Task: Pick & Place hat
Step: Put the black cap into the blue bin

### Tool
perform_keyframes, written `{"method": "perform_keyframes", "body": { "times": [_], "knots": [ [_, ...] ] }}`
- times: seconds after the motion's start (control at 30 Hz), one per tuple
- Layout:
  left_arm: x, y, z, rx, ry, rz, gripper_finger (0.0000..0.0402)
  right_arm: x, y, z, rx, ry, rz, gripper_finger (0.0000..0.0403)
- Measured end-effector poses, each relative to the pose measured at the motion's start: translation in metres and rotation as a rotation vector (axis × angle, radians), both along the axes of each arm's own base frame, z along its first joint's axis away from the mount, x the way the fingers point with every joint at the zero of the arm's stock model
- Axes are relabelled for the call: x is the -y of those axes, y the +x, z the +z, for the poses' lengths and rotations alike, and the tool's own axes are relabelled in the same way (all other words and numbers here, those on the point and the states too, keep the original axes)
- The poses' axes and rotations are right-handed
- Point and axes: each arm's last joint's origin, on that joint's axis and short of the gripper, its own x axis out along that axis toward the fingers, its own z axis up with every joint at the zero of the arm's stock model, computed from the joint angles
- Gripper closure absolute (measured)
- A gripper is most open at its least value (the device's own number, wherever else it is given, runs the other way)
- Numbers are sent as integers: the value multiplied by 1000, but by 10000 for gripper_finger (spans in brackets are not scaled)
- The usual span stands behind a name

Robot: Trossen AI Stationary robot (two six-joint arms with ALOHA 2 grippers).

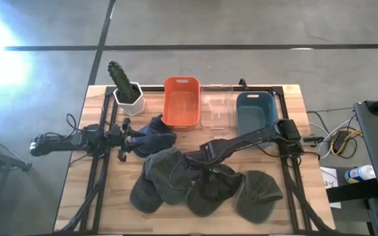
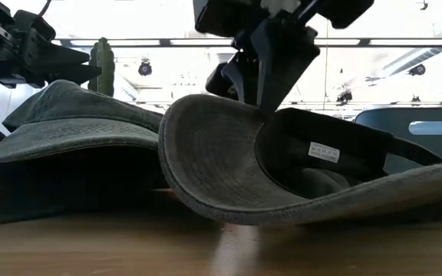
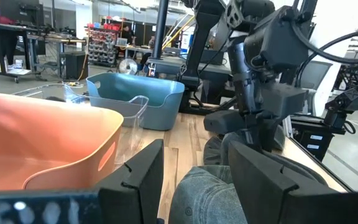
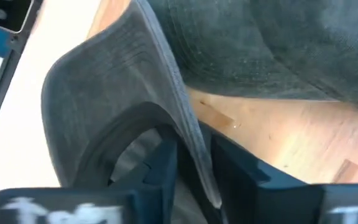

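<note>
Several olive-grey caps lie in a heap at the table's near side (image 1: 163, 172). My right gripper (image 1: 199, 164) reaches in from the right and is closing on one of them (image 2: 206, 161), which lies with its inside and label (image 2: 324, 152) showing. A dark blue hat (image 1: 155, 134) lies in front of the orange bin. My left gripper (image 1: 130, 137) is open at this hat's left, and the hat (image 3: 207, 196) shows between its fingers. My right gripper (image 4: 194, 158) is closing on the cap's brim edge (image 4: 182, 118) between its two fingers, one at each face of the brim. The fingers (image 2: 271, 77) come from above, pointing down. The brim stands tilted up while the cap's underside (image 2: 236, 218) rests on the table. My left gripper: I cannot tell whether its fingers touch the blue hat.
Along the far edge stand a cactus in a white pot (image 1: 126, 92), an orange bin (image 1: 181, 101), a clear bin (image 1: 216, 105) and a blue bin (image 1: 256, 111). Another cap (image 2: 75, 130) sits just left of the one my right gripper is closing on. Bare wood shows at the table's near left corner (image 1: 87, 210).
</note>
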Motion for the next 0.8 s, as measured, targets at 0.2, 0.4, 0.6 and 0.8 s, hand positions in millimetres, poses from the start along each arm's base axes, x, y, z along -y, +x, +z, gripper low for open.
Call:
{"method": "perform_keyframes", "body": {
  "times": [0.2, 0.4, 0.6, 0.8],
  "knots": [
    [0, 0, 0, 0, 0, 0, 227, -1, -4, -11, -48, 3, -51, 355],
    [0, 0, 0, 0, 0, 0, 227, 2, -13, 19, 27, -52, -115, 387],
    [0, 0, 0, 0, 0, 0, 227, 13, -44, 57, 81, -88, -262, 389],
    [0, 0, 0, 0, 0, 0, 227, 27, -92, 83, 121, -147, -479, 390]
  ]
}}
